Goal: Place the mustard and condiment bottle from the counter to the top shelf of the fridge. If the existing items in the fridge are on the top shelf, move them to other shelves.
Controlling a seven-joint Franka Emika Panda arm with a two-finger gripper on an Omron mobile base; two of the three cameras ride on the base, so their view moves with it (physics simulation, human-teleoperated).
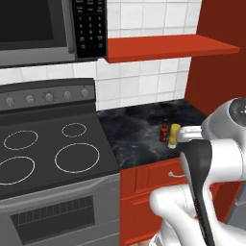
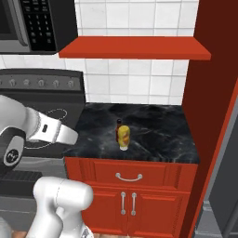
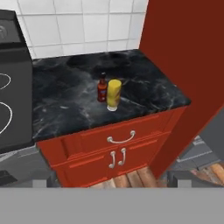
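Yellow mustard (image 3: 114,93) stands close beside the condiment bottle (image 3: 102,88) near the counter (image 3: 65,105) front edge, bare room all around, and I cannot tell the gripper's state.

mustard (image 3: 114,93) beside condiment bottle (image 3: 102,88), on counter (image 3: 65,100)

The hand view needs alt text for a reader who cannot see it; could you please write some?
A yellow mustard bottle and a shorter dark red condiment bottle stand close together on a black marble counter above red cabinets with silver handles. White wall tiles run behind, and a stovetop edges the left.
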